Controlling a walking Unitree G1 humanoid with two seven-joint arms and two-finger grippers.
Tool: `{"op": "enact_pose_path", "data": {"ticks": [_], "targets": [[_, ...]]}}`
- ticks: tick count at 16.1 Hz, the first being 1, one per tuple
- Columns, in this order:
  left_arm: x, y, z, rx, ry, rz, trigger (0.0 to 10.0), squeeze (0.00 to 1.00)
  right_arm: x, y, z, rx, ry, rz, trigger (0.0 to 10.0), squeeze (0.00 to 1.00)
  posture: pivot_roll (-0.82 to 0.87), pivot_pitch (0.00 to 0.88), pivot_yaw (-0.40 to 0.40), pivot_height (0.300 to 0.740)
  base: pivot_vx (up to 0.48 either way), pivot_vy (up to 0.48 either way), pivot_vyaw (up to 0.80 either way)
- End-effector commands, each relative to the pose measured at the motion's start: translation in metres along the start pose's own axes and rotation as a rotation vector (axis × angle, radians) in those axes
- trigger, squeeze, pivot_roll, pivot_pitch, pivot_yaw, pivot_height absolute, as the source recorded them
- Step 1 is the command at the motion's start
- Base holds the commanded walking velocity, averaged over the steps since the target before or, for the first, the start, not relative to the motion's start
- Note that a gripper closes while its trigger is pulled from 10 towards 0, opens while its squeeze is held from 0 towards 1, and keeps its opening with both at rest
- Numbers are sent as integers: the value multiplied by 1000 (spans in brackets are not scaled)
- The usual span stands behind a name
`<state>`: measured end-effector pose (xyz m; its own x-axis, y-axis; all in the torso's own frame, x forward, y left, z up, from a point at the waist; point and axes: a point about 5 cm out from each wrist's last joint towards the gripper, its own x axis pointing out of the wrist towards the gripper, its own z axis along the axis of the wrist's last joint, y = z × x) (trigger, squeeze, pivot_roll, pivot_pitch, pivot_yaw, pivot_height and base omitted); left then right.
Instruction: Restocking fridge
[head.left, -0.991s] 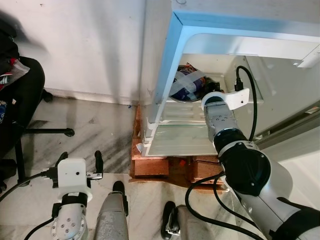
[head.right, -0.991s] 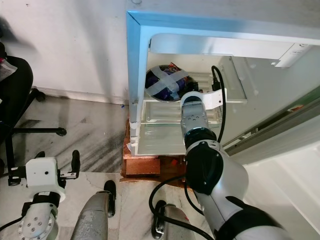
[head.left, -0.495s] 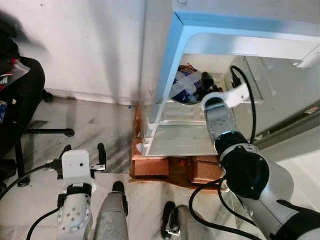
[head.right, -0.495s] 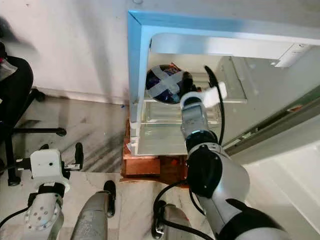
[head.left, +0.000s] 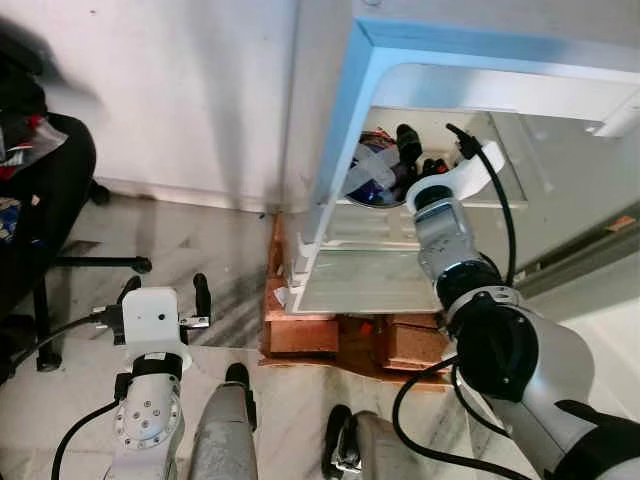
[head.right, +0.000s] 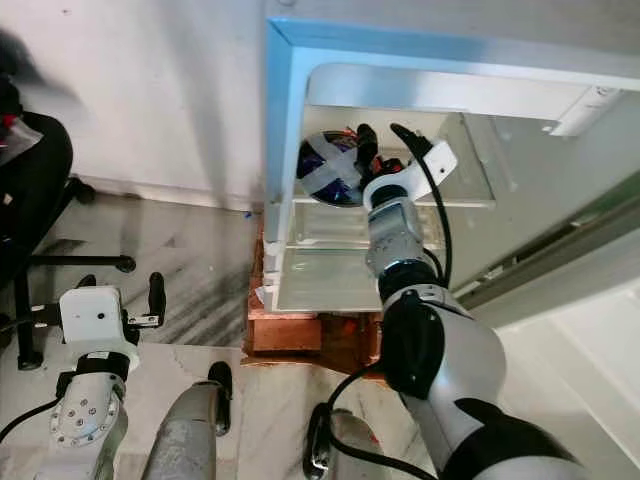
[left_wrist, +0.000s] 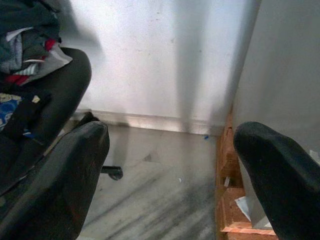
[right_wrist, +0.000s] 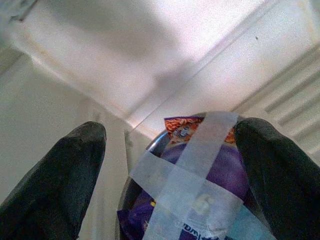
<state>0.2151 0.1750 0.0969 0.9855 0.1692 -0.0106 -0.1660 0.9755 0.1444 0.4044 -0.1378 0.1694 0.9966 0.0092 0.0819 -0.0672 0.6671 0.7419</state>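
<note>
A dark bowl (head.left: 368, 172) holding a purple packet, crossed with grey tape, sits on the upper shelf of the small open fridge (head.left: 338, 130). My right gripper (head.left: 418, 152) reaches into the fridge at that shelf and stands open. In the right wrist view the taped bowl (right_wrist: 200, 200) lies just ahead, between the two black fingers (right_wrist: 60, 190); I cannot tell whether they touch it. My left gripper (head.left: 165, 284) hangs low at the left over the floor, open and holding nothing.
The fridge stands on a low wooden pallet. A glass shelf (head.left: 360, 280) lies below the bowl. The fridge door (head.left: 580, 255) is swung out at right. A black office chair (head.left: 40, 200) piled with clothes stands at left, against the white wall.
My right wrist has rolled and pushed farther up into the fridge, so its fingers now show beside the bowl. The left arm has shifted slightly.
</note>
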Motion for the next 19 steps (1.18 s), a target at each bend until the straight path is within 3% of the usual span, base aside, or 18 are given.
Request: {"op": "enact_pose_path", "data": {"ticks": [1,6,7,8,11,14,15,16,18,19], "targets": [[-2,-2,-5,5,16,-5,10000,0,-2,-6,7,-34,-30,25,10000,1000,327,206,-125,740,0,0,0],[3,-4,-5,10,3,-20,10000,0,-3,-4,18,-121,-79,109,10000,1000,314,189,-112,740,0,0,0],[4,-5,-5,11,0,-22,10000,0,-3,-3,21,-174,-90,127,10000,1000,312,183,-109,740,0,0,0],[5,-6,-4,22,-14,-30,10000,0,-5,0,24,-326,-102,182,10000,1000,309,179,-109,740,0,0,0],[6,-6,-5,27,-17,-33,10000,0,-12,-5,27,-514,-143,214,10000,980,296,167,-107,740,0,0,0],[8,-9,-7,24,-20,-44,10000,0,-17,-11,27,-540,-157,181,10000,933,285,162,-103,740,0,0,0],[9,-10,-7,24,-22,-50,10000,0,-18,-13,22,-541,-145,169,10000,220,285,162,-103,740,0,0,0],[9,-10,-7,25,-23,-52,10000,0,-19,-13,21,-542,-144,167,10000,0,285,162,-103,740,0,0,0],[11,-10,-6,27,-28,-51,10000,0,-20,-11,20,-610,-158,166,10000,0,284,158,-102,740,0,0,0],[11,-9,-7,29,-28,-49,10000,0,-21,-11,21,-687,-160,156,10000,0,284,158,-102,740,0,0,0]]}}
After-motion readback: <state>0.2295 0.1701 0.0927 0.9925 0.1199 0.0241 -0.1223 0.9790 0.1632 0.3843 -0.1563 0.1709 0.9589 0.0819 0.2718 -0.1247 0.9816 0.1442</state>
